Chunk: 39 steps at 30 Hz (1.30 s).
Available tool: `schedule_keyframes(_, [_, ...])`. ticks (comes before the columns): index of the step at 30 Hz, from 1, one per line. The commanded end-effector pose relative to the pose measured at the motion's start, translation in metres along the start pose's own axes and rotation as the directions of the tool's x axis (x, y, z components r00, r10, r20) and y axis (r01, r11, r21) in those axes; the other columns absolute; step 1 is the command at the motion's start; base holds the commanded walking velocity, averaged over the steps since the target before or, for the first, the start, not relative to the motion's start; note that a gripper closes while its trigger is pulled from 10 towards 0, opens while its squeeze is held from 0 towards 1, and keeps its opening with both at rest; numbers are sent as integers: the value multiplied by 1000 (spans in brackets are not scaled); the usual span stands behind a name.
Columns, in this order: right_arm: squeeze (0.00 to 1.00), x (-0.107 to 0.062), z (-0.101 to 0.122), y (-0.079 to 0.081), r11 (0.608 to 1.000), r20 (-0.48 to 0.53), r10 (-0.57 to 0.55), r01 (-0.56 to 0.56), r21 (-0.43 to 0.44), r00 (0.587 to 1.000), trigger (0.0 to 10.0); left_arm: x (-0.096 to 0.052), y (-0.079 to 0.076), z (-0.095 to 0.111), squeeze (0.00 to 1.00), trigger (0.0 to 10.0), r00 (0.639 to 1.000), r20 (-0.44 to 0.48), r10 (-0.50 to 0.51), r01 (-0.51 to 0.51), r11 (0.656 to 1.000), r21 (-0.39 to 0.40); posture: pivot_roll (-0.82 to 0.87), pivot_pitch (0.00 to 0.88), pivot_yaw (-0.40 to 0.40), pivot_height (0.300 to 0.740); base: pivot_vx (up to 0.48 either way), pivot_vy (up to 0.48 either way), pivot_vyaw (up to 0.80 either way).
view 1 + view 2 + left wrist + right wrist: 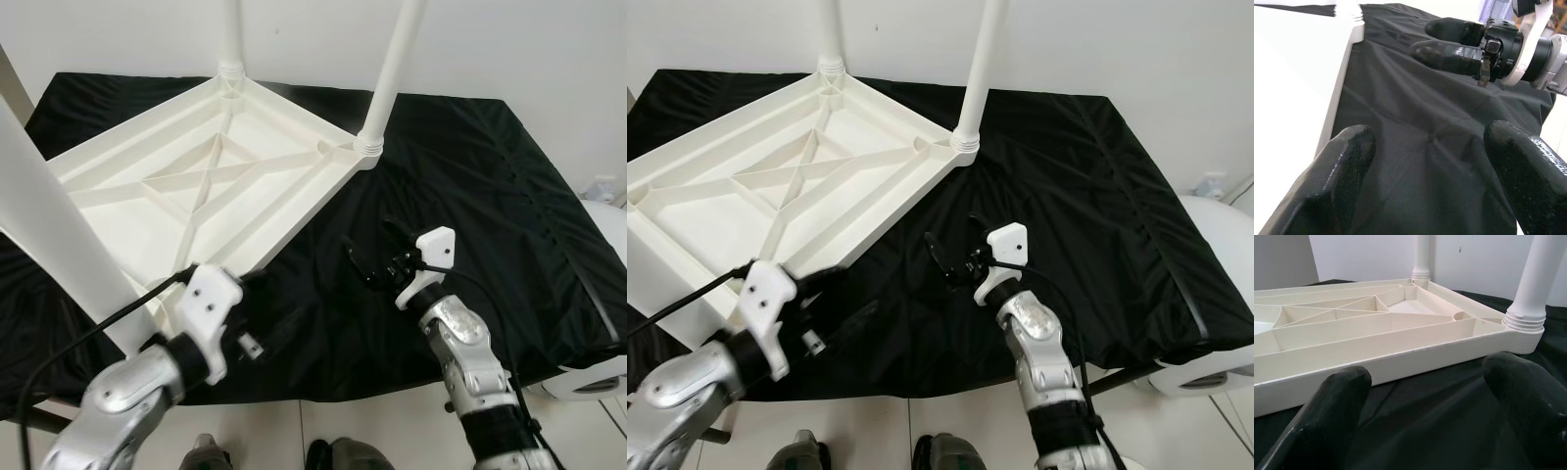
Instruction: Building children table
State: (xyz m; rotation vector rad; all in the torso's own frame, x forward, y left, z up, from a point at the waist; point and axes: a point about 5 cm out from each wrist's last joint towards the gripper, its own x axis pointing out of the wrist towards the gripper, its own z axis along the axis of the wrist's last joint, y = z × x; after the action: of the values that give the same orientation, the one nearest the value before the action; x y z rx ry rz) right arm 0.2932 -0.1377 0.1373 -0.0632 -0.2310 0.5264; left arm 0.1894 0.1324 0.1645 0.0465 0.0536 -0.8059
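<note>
A white plastic table top (196, 186) lies upside down on the black cloth (470, 166), its ribbed underside facing up. White legs stand in its corners: one at the far corner (231, 39), one at the right corner (392, 69), and one close by on the left (59, 235). My left gripper (265, 313) is open just off the table's near edge, with only cloth between its fingers (1347, 161). My right gripper (377, 257) is open and empty above the cloth. It points at the table's side rim (1400, 362) near the right leg's socket (1523, 328).
The cloth-covered work surface ends just before my body, with tiled floor (382, 426) and my feet (333, 455) below. A white rounded object (1215, 245) stands off the right edge. A white wall (509, 39) runs behind.
</note>
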Motion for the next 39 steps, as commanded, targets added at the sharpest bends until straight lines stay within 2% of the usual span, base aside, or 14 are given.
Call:
schedule_keyframes(1, [0,-1,-2,-7,1000,-5,0,0,0,1000,10000,-9,-13,3,0,10000,955,7,-296,296,955,-6,84,67,-118,740,0,0,0])
schedule_keyframes(5, [0,0,-2,-9,1000,-7,11,-11,0,1000,10000,-13,-13,2,0,10000,952,0,-307,307,952,-21,84,67,-118,740,0,0,0])
schedule_keyframes(7, [0,5,-1,-7,997,1,70,-70,17,998,10000,-25,-15,2,0,10000,937,-13,-349,347,935,-75,96,66,-124,740,0,0,0])
schedule_keyframes(8, [0,5,-1,-7,997,1,70,-70,17,998,10000,-25,-15,2,0,10000,937,-13,-349,347,935,-75,96,66,-124,740,0,0,0])
schedule_keyframes(10, [0,8,0,-4,991,8,128,-129,33,992,10000,-35,-18,2,0,10000,925,-30,-378,373,922,-101,102,66,-130,740,0,0,0])
schedule_keyframes(16, [0,12,-1,-1,985,14,167,-168,46,986,10000,-44,-20,3,0,10000,916,-58,-396,389,915,-104,106,68,-133,740,0,0,0])
schedule_keyframes(24, [0,15,-2,2,979,12,196,-196,46,981,10000,-50,-23,4,0,10000,923,-65,-380,372,922,-108,123,73,-134,740,0,0,0])
schedule_keyframes(28, [0,21,-3,1,972,14,229,-229,43,973,10000,-64,-23,6,0,10000,931,-107,-348,334,934,-130,148,78,-142,740,0,0,0])
schedule_keyframes(35, [0,26,-4,3,966,16,255,-255,45,967,10000,-74,-23,6,0,10000,932,-141,-335,318,939,-133,173,84,-148,740,0,0,0])
schedule_keyframes(39, [0,33,-4,7,958,21,282,-283,45,959,10000,-85,-20,5,0,10000,931,-195,-309,287,948,-136,200,91,-152,740,0,0,0])
